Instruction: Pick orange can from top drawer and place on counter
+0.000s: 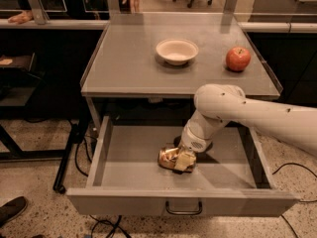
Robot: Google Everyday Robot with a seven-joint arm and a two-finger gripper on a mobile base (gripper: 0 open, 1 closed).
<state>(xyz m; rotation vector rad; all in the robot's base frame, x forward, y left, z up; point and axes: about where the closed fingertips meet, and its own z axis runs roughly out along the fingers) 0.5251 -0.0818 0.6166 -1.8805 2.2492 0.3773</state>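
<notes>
The orange can [167,157], gold and wrinkled, lies on the floor of the open top drawer [129,157], near its middle. My gripper [181,160] reaches down into the drawer from the white arm at the right. It sits over the can's right side with its pale fingers [185,162] closed against it. The can's right part is hidden behind the fingers. The counter [129,63] is the grey tabletop above the drawer.
A white bowl [177,50] and a red apple [238,58] stand on the counter's near half. The drawer front has a dark loop handle [184,210]. Cables lie on the floor at the left. A shoe [11,211] shows at bottom left.
</notes>
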